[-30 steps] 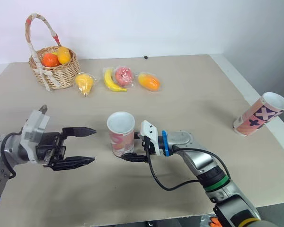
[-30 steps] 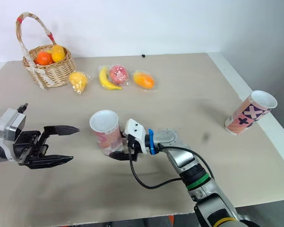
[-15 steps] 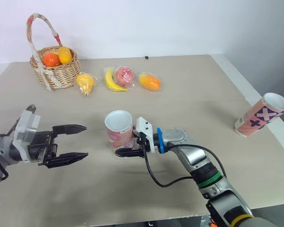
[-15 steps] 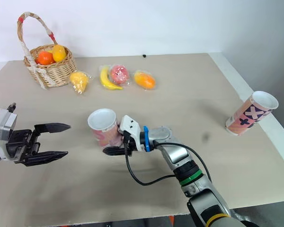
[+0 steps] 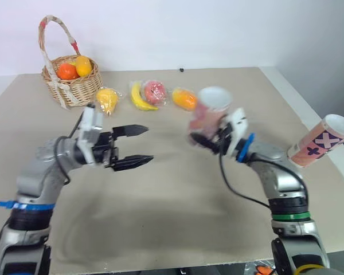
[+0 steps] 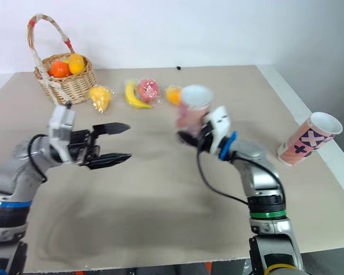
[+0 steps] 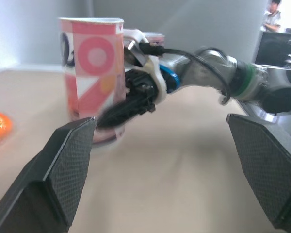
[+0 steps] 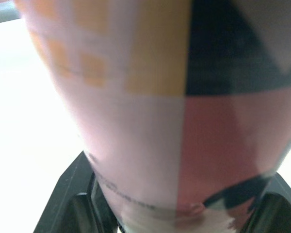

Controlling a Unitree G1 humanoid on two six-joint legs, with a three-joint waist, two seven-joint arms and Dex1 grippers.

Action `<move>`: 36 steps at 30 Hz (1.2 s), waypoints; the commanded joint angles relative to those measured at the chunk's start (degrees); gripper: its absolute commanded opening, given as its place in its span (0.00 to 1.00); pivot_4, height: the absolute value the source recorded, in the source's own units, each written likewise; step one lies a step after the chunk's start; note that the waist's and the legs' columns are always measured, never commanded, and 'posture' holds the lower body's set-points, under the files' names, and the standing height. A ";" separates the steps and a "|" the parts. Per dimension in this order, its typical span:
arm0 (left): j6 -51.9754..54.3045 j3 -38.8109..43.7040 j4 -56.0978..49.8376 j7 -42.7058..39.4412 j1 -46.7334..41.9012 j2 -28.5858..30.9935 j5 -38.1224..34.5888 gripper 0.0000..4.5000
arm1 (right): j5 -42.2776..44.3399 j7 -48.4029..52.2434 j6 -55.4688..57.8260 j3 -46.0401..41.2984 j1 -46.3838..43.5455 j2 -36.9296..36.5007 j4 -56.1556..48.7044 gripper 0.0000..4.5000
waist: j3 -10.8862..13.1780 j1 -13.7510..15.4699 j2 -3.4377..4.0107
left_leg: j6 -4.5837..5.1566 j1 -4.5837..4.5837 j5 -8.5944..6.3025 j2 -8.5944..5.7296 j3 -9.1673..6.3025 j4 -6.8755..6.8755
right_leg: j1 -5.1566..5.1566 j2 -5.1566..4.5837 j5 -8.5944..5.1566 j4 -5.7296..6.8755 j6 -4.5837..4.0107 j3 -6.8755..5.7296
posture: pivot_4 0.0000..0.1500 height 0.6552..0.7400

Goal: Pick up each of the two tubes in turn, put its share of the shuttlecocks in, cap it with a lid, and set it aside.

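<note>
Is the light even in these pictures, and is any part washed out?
Left eye view: soft, even light on the table; no hard shadow by the basket. Right wrist view: the table beside the held tube is washed out to near white. Left wrist view: no glare on the tube.

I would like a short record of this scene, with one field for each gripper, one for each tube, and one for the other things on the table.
left gripper: open, empty, fingers pointing toward the pink tube
right gripper: shut on the pink tube near its base
pink tube: upright, open end up, no lid; seems lifted off the table
second tube: upright at the table's right edge, open end up, untouched
other things: basket with fruit at the far left; wrapped fruits in a row beside it
</note>
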 commanded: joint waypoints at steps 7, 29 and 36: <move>-1.14 -4.85 7.42 9.06 -8.82 -9.60 6.70 1.00 | 1.34 -19.69 -3.41 -14.11 1.62 3.04 4.69 0.55 | 0.01 -0.84 0.05 | 0.02 0.06 0.00 -0.03 0.12 -0.02 | -0.03 0.03 0.01 0.04 0.04 0.20 | 1.00 0.88; -0.23 -7.79 7.92 15.54 -10.67 -12.57 14.76 1.00 | -5.10 -23.04 -11.24 -9.08 7.48 0.02 10.09 0.85 | -0.01 -0.67 0.09 | 0.00 0.20 0.04 -0.21 0.45 -0.01 | 0.07 -0.08 0.11 -0.01 0.39 0.60 | 1.00 0.88; 0.17 -7.62 7.78 15.82 -10.84 -13.24 14.58 1.00 | -2.35 -21.80 -9.95 -10.31 8.66 -0.60 9.50 0.99 | 0.00 -0.80 0.09 | 0.00 0.21 0.04 -0.21 0.53 -0.01 | 0.05 -0.07 0.12 -0.02 0.41 0.69 | 1.00 0.88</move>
